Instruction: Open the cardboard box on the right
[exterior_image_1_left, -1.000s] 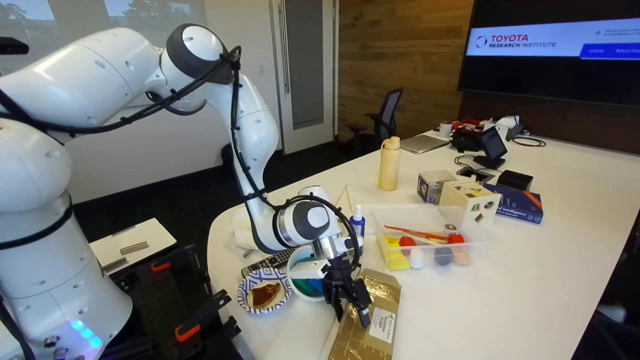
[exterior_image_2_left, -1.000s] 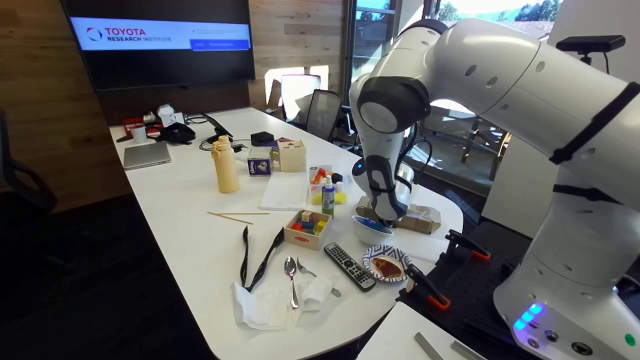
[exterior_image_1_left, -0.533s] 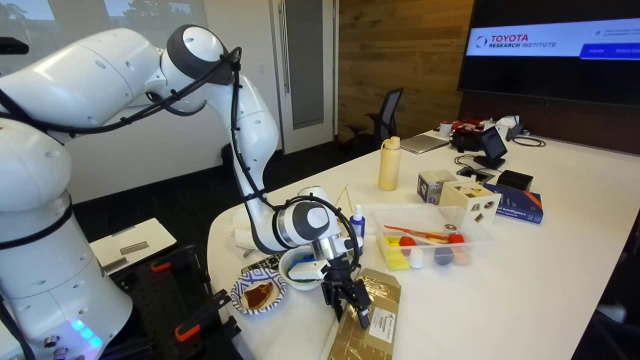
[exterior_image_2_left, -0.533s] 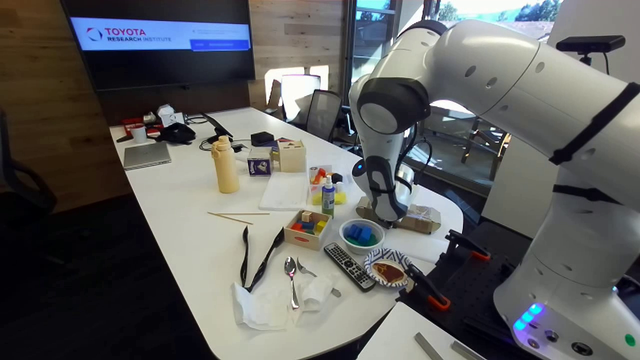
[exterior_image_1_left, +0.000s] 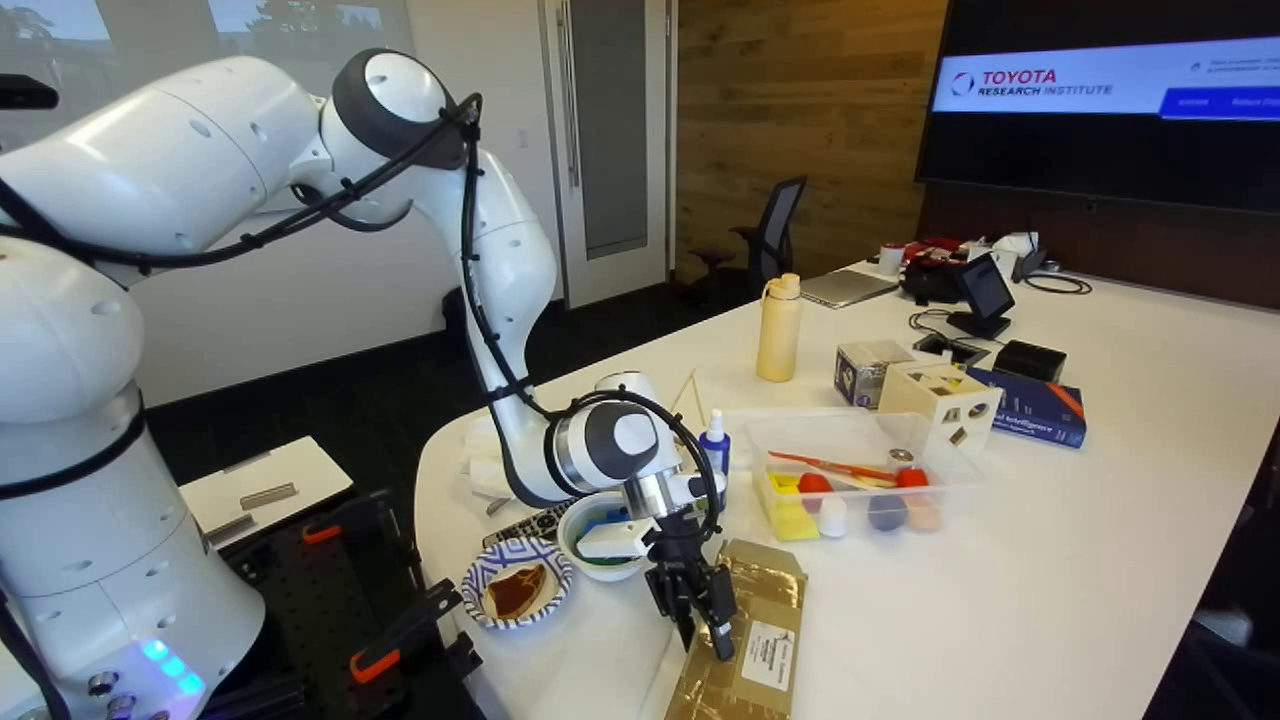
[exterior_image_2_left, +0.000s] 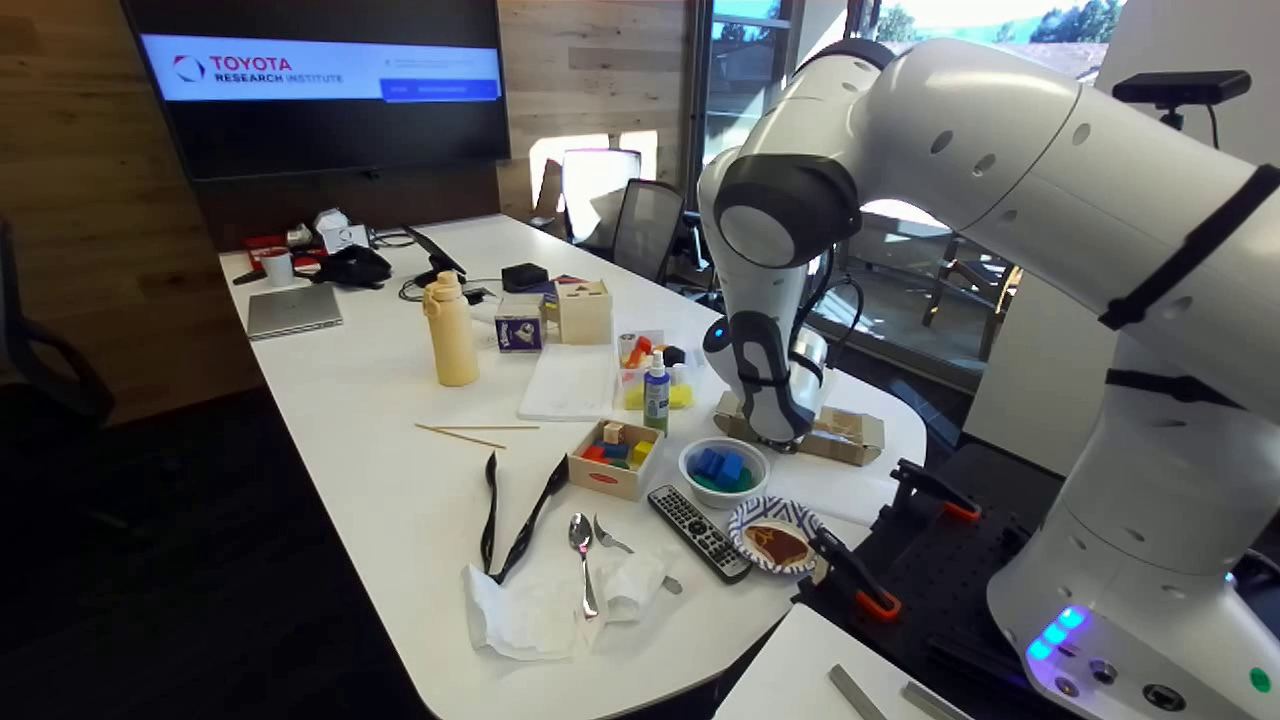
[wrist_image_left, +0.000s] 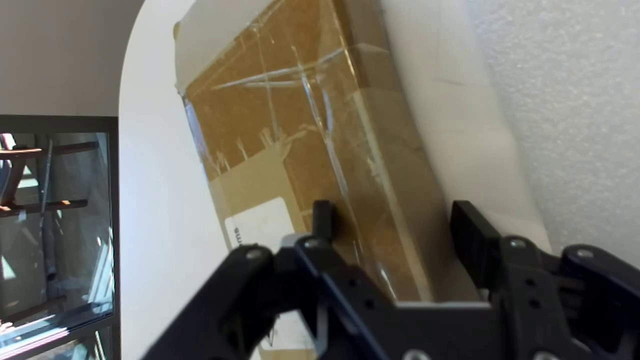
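Note:
The flat tan-brown cardboard box (exterior_image_1_left: 768, 588) (exterior_image_2_left: 850, 440) lies on the table under my gripper, with glossy tape and a white label on its top. In an exterior view it shows partly behind the arm. In the wrist view its taped top (wrist_image_left: 300, 135) looks closed, with a paler flap at the far end. My gripper (exterior_image_1_left: 705, 645) is open. In the wrist view the fingers (wrist_image_left: 392, 215) stand apart across the box's long edge: one over the top near the label, one beside its side wall. I cannot tell whether either finger touches the box.
A white bowl (exterior_image_2_left: 705, 492) with blue blocks and a patterned plate (exterior_image_2_left: 748, 515) stand close beside the gripper. A clear tray (exterior_image_1_left: 955, 488) with coloured items and a spray bottle (exterior_image_1_left: 715, 445) are behind the box. A wooden block box (exterior_image_2_left: 608, 484) and remote (exterior_image_2_left: 700, 532) lie farther along.
The bowl, tilted against the gripper a second ago, now sits flat and a little away; the plate shifted slightly too. The cardboard box and gripper fingers have moved very slightly.

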